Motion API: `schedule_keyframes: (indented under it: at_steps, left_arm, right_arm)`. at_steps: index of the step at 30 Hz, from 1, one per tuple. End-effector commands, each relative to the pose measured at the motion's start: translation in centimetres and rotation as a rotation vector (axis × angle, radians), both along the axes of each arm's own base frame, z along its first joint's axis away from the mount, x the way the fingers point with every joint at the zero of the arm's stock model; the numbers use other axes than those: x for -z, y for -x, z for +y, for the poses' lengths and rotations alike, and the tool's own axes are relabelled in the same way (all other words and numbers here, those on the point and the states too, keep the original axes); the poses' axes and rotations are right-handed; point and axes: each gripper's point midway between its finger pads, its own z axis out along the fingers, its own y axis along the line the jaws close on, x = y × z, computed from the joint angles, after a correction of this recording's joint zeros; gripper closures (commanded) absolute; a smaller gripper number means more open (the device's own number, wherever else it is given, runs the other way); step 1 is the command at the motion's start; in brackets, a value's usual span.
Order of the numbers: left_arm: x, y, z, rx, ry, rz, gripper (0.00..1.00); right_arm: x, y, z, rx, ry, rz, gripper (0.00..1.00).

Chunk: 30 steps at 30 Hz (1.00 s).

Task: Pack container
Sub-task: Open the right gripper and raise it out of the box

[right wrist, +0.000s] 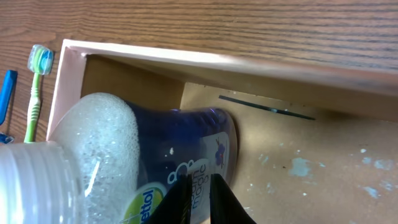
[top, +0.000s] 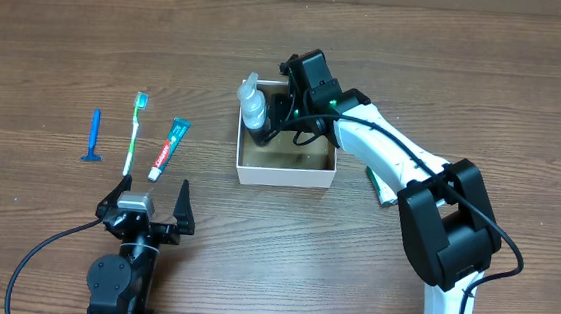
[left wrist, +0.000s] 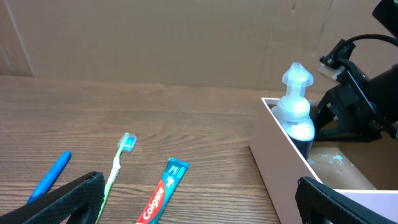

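"Colgate" runs in white letters along the small red-and-teal toothpaste tube [left wrist: 163, 193]. The label on the blue foam-pump bottle [right wrist: 180, 143] seemingly ends in "ttol".

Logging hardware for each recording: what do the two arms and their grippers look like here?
Right arm: white links, black joints, black cable alongside, green light near the wrist. Left arm: all black, looping black cable; left gripper has black fingers on a grey block.

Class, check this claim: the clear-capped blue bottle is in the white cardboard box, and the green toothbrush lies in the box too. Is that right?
No. The green toothbrush lies on the wooden table, outside the white cardboard box; the overhead view shows it. The rest holds.
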Motion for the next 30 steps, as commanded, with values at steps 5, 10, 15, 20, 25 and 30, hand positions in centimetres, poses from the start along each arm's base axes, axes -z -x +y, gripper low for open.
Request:
schedule_keyframes:
  at_steps: [5,10,15,20,25,30]
  left_arm:
    - [0.0,0.0,0.4,-0.018,-0.023,-0.006,0.00]
    - [0.0,0.0,0.4,-0.018,-0.023,-0.006,0.00]
    - [0.0,0.0,0.4,-0.018,-0.023,-0.006,0.00]
    - [0.0,0.0,0.4,-0.018,-0.023,-0.006,0.00]
    - [0.0,0.0,0.4,-0.018,-0.023,-0.006,0.00]
    - [0.0,0.0,0.4,-0.018,-0.023,-0.006,0.00]
  right_arm:
    - [0.3,0.4,0.0,0.000,0.004,0.015,0.87]
    - [0.7,0.4,-0.7,0.021,0.043,0.018,0.87]
    - [0.6,0.6,-0.3,0.006,0.023,0.027,0.87]
    - [-0.1,1.2,1.0,-0.068,-0.038,0.028,0.87]
    - [-0.5,1.3,1.6,-0.101,-0.071,0.024,0.87]
    - [-0.4,1.2,1.4,-0.099,-0.068,0.022,0.87]
